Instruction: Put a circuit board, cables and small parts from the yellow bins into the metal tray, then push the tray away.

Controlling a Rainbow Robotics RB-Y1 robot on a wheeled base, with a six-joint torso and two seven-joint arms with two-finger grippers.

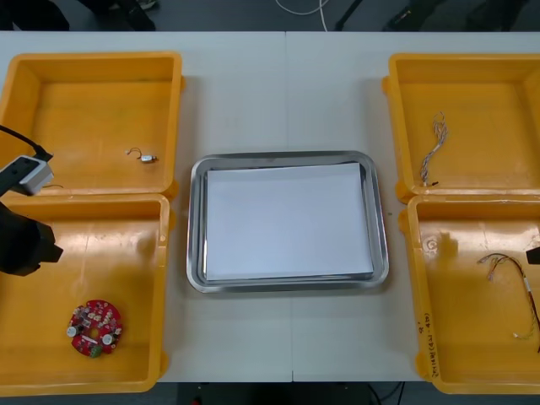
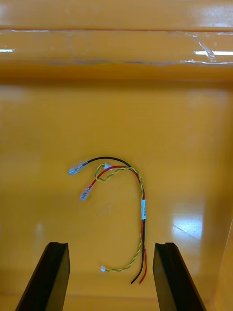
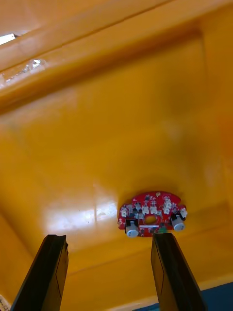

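Observation:
A round red circuit board [image 1: 94, 328] lies in the near left yellow bin [image 1: 135, 245]. My left gripper [image 3: 109, 279] hangs open above that bin's floor, with the circuit board [image 3: 152, 214] a little beyond its fingers, closer to one of them. My left arm [image 1: 21, 240] shows at the table's left edge. A red, yellow and black cable [image 1: 513, 287] lies in the near right bin [image 1: 456, 278]. My right gripper [image 2: 111, 282] is open over it, the cable [image 2: 127, 209] lying just ahead of and between the fingers. The metal tray [image 1: 287, 160], white inside, sits in the middle and holds nothing.
The far left bin [image 1: 93, 63] holds two small metal parts [image 1: 148, 157]. The far right bin [image 1: 472, 63] holds a twisted cable [image 1: 433, 148]. The bins stand close on both sides of the tray. Bare table stretches beyond the tray toward the far edge.

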